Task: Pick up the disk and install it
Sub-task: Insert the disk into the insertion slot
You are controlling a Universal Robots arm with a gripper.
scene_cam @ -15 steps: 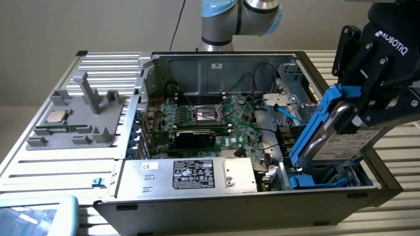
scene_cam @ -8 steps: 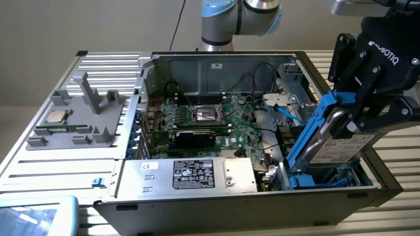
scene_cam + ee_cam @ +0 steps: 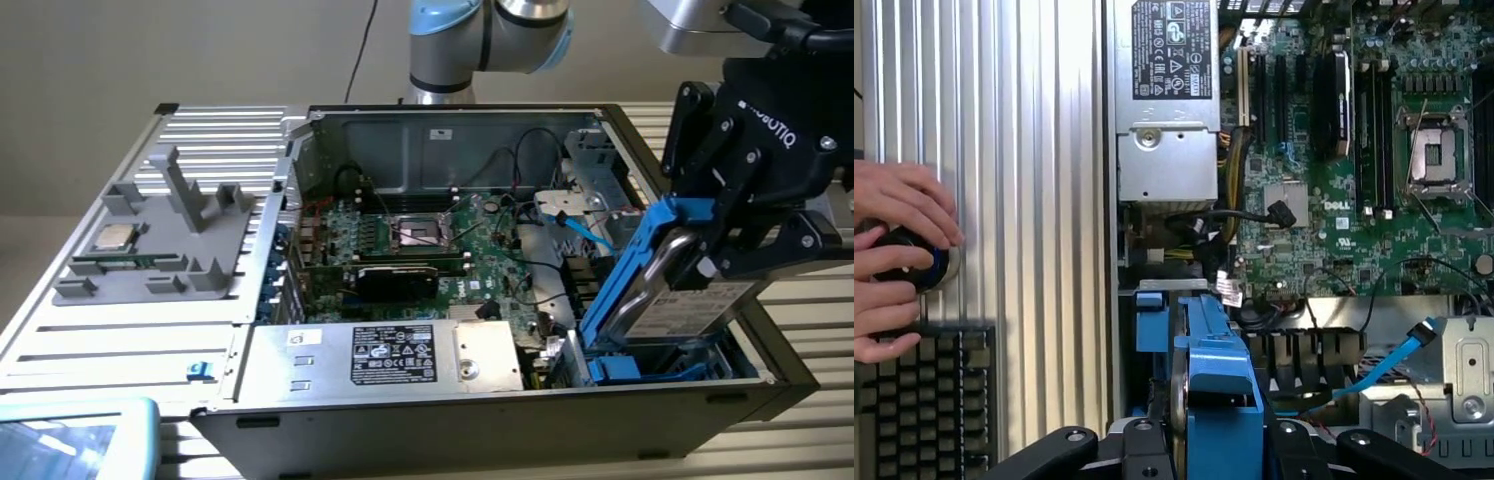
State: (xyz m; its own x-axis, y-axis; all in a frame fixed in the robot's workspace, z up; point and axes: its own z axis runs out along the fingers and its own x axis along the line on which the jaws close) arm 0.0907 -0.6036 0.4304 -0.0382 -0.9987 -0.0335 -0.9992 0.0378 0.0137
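The disk [image 3: 690, 303], a silver-grey drive with a white label in a bright blue carrier frame [image 3: 638, 268], hangs tilted on edge over the blue drive bay [image 3: 625, 366] at the front corner of the open computer case, on the exterior view's right. My black gripper [image 3: 718, 258] is shut on its upper part. In the wrist view the blue carrier [image 3: 1220, 385] runs out from between my fingers [image 3: 1051, 452] toward the bay, with the disk's metal edge [image 3: 1179, 400] beside it. Its lower end is inside the bay opening; whether it is seated I cannot tell.
A silver power supply box [image 3: 400, 355] with a black label sits beside the bay, and the motherboard [image 3: 427, 240] lies behind it. Blue cables [image 3: 577, 222] cross near the bay. A grey fixture [image 3: 160, 240] holds a CPU chip [image 3: 114, 238]. A person's hands [image 3: 894, 260] rest beside a keyboard [image 3: 924, 400].
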